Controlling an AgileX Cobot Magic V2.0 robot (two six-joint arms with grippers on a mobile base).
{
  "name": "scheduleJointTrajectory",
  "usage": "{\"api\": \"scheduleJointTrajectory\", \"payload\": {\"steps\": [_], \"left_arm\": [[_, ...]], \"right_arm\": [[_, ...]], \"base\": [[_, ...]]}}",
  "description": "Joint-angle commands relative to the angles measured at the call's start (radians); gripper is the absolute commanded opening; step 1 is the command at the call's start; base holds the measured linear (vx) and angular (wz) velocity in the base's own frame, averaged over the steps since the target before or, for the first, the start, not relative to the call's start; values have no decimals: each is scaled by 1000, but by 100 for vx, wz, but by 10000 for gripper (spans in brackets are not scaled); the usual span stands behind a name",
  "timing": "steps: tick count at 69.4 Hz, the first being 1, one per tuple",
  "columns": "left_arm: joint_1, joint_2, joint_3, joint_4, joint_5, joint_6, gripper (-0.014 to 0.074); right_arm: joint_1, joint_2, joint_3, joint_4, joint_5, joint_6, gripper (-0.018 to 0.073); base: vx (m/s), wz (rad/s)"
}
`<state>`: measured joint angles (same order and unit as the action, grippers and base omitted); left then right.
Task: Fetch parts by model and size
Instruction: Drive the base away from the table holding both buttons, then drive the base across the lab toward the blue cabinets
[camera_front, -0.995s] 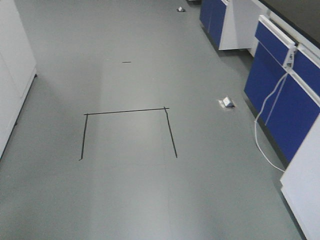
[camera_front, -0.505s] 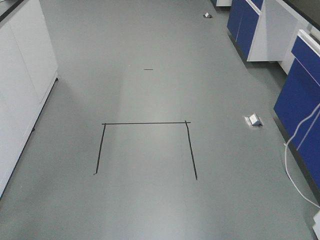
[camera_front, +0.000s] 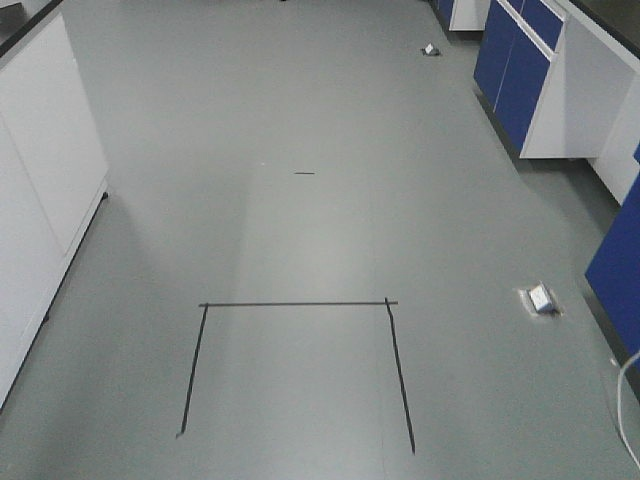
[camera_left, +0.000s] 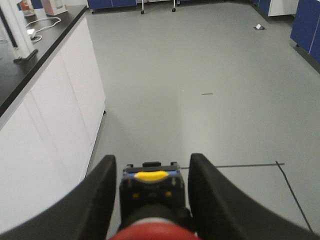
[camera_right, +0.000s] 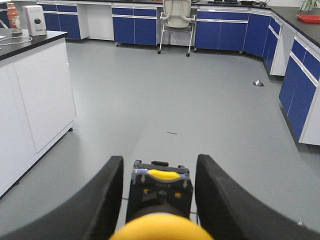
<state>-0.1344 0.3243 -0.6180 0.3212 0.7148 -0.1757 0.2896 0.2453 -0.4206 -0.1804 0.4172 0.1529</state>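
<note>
Though held, red button (camera_left: 155, 232) — yellow button (camera_right: 160, 227) — blur, cropped.

Read as a laboratory. Noted long runs of blue-fronted cabinets (camera_right: 225, 35) under dark worktops, a black-topped white desk (camera_left: 35, 65), bare grey floor (camera_front: 300, 100) marked with black tape (camera_front: 300, 304), a swivel chair (camera_right: 176, 12) along the far wall.

Grey floor (camera_front: 300, 100), black tape outline (camera_front: 298, 304) on it, three-sided, open toward near edge. White cabinet (camera_front: 40, 150) along left edge, blue cabinets (camera_front: 520, 80) along right, floor outlet (camera_front: 541, 298) near right edge.
</note>
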Motion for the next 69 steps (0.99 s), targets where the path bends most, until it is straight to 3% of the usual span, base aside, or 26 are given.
{"api": "scheduleJointTrajectory", "payload": {"steps": [1,69], "left_arm": [[-1,15,-25,11,-78,-1,-6],[-1,15,-25,11,-79,-1,-6]], "right_arm": [[-1,10,-31,-11,-87,-8,-5],[-1,10,-31,-11,-87,-8,-5]], "base": [[59,-1],[56,3]]}}
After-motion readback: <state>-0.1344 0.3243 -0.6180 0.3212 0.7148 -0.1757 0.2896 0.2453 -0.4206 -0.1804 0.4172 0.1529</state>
